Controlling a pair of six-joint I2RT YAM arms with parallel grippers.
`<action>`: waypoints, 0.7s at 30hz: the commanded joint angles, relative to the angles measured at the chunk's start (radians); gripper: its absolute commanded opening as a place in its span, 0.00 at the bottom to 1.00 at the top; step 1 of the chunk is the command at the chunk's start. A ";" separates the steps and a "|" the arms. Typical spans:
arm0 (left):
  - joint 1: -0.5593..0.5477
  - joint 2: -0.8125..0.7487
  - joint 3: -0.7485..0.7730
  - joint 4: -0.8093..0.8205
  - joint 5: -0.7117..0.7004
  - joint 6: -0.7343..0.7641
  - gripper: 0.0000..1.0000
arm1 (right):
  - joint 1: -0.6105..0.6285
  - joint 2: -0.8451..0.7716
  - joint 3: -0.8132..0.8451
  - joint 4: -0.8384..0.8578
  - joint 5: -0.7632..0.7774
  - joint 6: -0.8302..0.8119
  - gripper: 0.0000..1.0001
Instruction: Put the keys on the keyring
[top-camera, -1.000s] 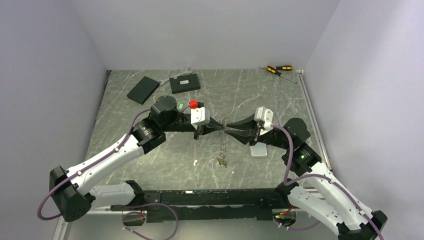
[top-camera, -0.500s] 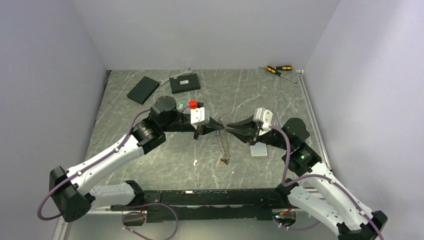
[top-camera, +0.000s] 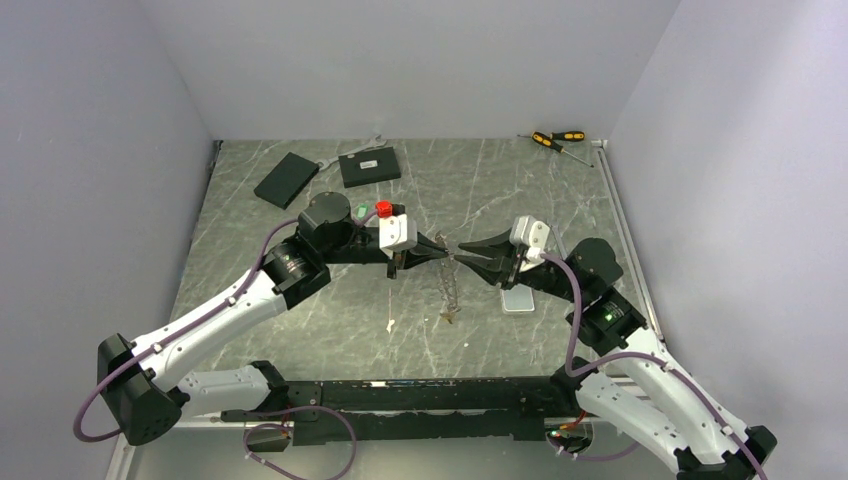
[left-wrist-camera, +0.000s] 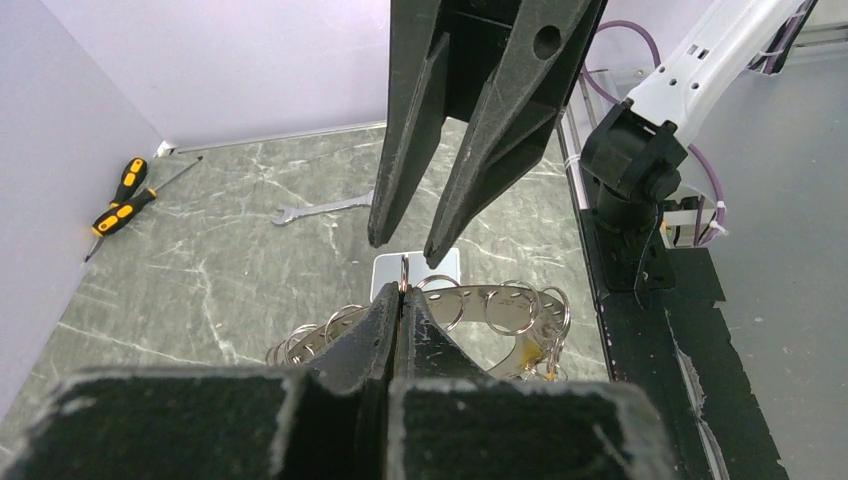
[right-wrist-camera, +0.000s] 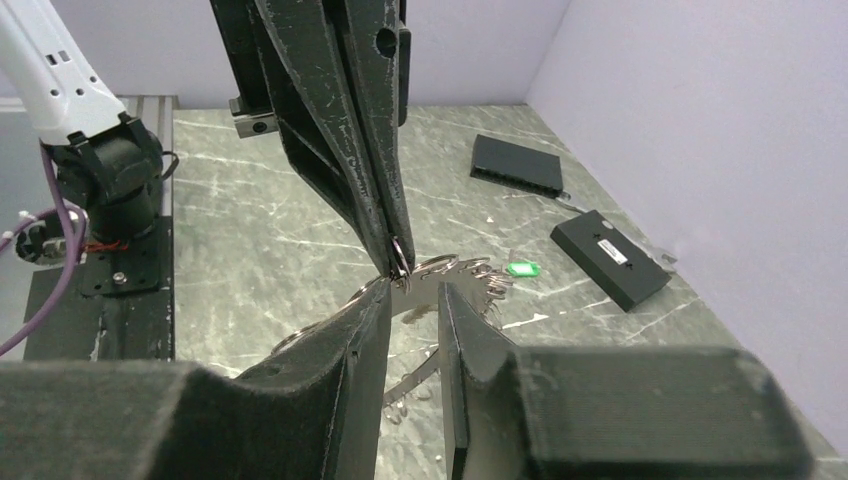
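Observation:
The keyring (top-camera: 447, 290), a grey metal band edged with small split rings, hangs edge-on below my left gripper (top-camera: 441, 251), and its lower end is clear of the table. In the left wrist view my left gripper (left-wrist-camera: 402, 288) is shut on one small split ring (left-wrist-camera: 403, 268) at the top of the keyring (left-wrist-camera: 500, 305). My right gripper (top-camera: 468, 252) faces it, open and empty. In the right wrist view my right gripper (right-wrist-camera: 412, 292) stands just short of that ring (right-wrist-camera: 399, 250), and the keyring (right-wrist-camera: 465, 272) is behind. A green-tagged key (right-wrist-camera: 521, 268) lies on the table.
A white phone-like slab (top-camera: 517, 300) lies under my right arm. Two black boxes (top-camera: 286, 179) (top-camera: 369, 167) and a wrench (top-camera: 371, 143) are at the back left. Yellow-and-black screwdrivers (top-camera: 555, 140) are at the back right. A small pale piece (top-camera: 390, 325) lies near the front.
My right gripper has drawn back a little to the right. My left gripper has kept hold of the keyring.

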 joint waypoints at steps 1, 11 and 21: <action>-0.004 -0.038 0.011 0.070 0.019 -0.012 0.00 | 0.004 -0.022 0.011 0.042 0.029 -0.014 0.27; -0.003 -0.029 0.008 0.093 0.043 -0.031 0.00 | 0.005 -0.004 0.030 0.052 -0.016 0.004 0.26; -0.003 -0.017 0.014 0.101 0.053 -0.030 0.00 | 0.005 0.009 0.044 0.032 -0.036 0.003 0.24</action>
